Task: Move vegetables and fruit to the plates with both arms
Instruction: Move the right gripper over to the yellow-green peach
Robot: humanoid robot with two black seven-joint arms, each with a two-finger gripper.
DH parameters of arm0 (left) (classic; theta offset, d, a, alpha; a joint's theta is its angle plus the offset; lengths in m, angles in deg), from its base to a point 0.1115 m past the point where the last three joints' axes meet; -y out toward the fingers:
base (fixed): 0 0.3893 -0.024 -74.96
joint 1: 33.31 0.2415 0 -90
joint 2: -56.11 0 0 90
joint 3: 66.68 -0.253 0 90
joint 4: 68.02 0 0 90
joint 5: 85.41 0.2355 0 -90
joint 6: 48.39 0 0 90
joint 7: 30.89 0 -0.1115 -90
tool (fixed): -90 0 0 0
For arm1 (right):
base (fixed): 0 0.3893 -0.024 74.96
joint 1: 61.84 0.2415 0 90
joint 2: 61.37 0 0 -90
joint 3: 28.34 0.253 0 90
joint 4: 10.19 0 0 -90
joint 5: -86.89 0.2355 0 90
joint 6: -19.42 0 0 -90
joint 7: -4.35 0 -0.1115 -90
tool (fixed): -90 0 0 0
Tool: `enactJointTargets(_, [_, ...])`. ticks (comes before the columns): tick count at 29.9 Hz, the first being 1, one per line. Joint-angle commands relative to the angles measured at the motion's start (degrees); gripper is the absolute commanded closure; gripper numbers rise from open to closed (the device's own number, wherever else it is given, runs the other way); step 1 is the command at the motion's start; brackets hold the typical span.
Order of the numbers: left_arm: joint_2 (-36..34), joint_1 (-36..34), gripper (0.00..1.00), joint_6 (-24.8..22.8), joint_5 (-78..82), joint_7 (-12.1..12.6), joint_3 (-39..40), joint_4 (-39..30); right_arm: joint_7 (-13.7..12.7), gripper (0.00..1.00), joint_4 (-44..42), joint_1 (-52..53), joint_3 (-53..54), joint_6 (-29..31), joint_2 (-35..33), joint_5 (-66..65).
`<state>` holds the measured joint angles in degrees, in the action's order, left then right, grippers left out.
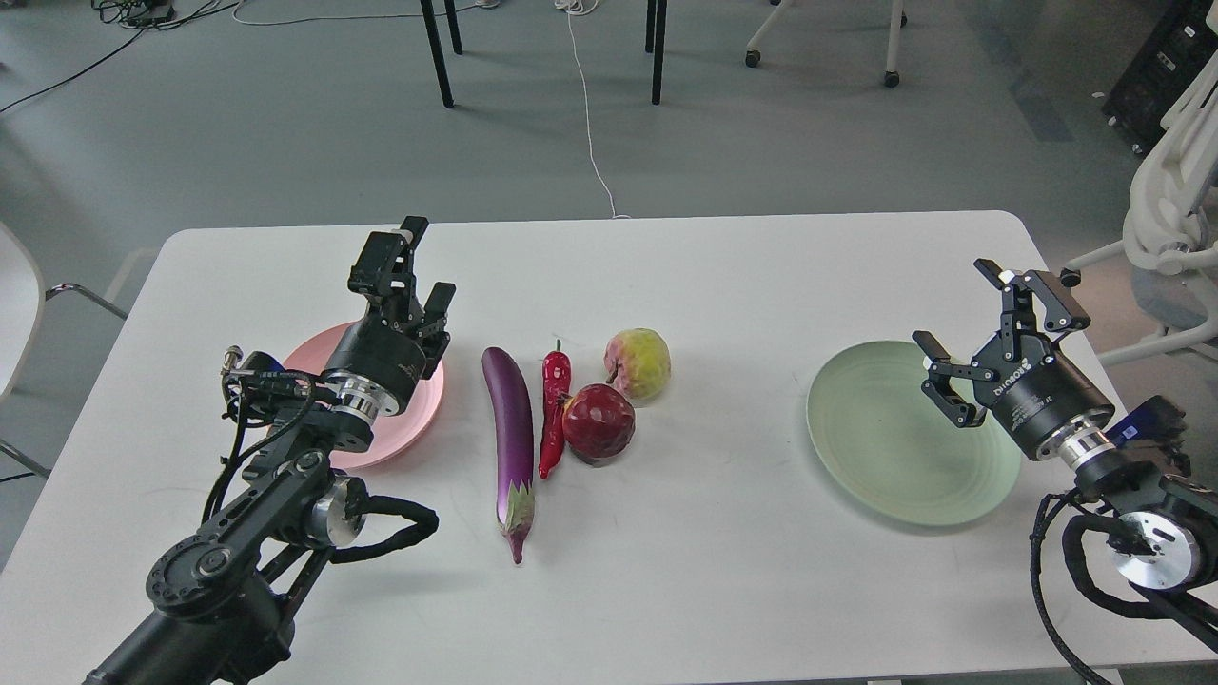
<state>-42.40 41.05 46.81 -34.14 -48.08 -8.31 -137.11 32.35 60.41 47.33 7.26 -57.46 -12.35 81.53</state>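
A long purple eggplant (pixel 511 438) lies in the middle of the white table (pixel 723 266), calyx toward me. Right beside it lies a thin red chili pepper (pixel 553 409), touching a dark red pomegranate (pixel 599 423). Behind the pomegranate sits a yellow-green apple-like fruit (pixel 638 362). My left gripper (pixel 420 268) hovers open above the pink plate (pixel 423 409), empty. On the right, my right gripper (pixel 961 328) stands open and empty over the far right part of the green plate (pixel 885 447). Both plates hold nothing.
The table's far edge runs across the view, with grey floor, black chair legs (pixel 657 52) and a white cable (pixel 590 124) beyond. A white office chair (pixel 1175 219) stands past the right edge.
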Motion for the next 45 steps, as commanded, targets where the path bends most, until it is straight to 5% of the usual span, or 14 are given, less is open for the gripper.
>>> enactJointTargets(1, [0.06, -0.01, 0.02, 0.16, 0.06, 0.14, -0.27, -0.52, 0.0, 0.01, 0.07, -0.35, 0.09, 0.76, -0.34, -0.01])
enactJointTargets(10, [-0.2, -0.18, 0.02, -0.45, -0.12, -0.39, -0.28, -1.4, 0.0, 0.01, 1.74, 3.94, -0.7, 1.38, -5.16, -4.91])
enactJointTargets(16, [-0.55, -0.36, 0.02, -0.45, -0.12, -0.39, -0.28, -1.93, 0.0, 0.01, 2.35, 21.76, -11.92, 4.1, -11.14, -26.25])
enactJointTargets(21, [-0.55, 0.43, 0.02, -0.36, -0.12, -1.26, -0.28, -4.12, 0.0, 0.01, 1.56, 44.16, -32.83, 4.37, -9.66, -42.87])
enactJointTargets(29, [-0.55, 0.78, 0.02, -0.19, -0.12, -2.15, -0.19, -5.53, 0.0, 0.02, -11.77, 69.33, -63.79, 3.93, 10.8, -59.49])
enactJointTargets(37, [-0.55, 1.14, 0.02, -0.1, -0.12, -2.23, -0.1, -6.06, 0.0, 0.03, -24.26, 69.61, -70.47, 3.31, 29.17, -61.97])
enactJointTargets(45, [-0.55, 1.66, 0.02, -0.1, -0.12, -2.15, 0.25, -6.06, 0.0, 0.03, -31.74, 65.39, -74.62, -0.29, 38.07, -61.88])
